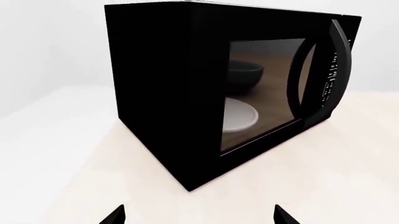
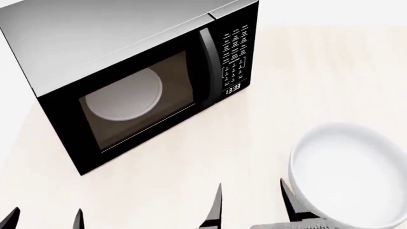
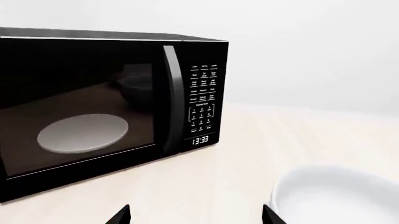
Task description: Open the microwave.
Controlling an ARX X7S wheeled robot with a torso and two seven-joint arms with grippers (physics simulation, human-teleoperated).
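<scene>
The microwave (image 2: 76, 43) is a black box with a grey top, standing at the far left of the pale table. Its door is shut; the vertical handle (image 2: 205, 67) runs beside the keypad (image 2: 234, 52), whose clock reads 13:33. A white turntable (image 2: 124, 101) shows through the glass. The microwave also shows in the left wrist view (image 1: 168, 84) and in the right wrist view (image 3: 81, 102). My left gripper (image 2: 43, 219) is open and empty at the near left. My right gripper (image 2: 251, 206) is open and empty, in front of the microwave and next to the bowl.
A large white bowl (image 2: 350, 171) stands at the near right, close to my right gripper's outer finger; it also shows in the right wrist view (image 3: 339, 196). The pale table (image 2: 318, 81) extends to the right of the microwave.
</scene>
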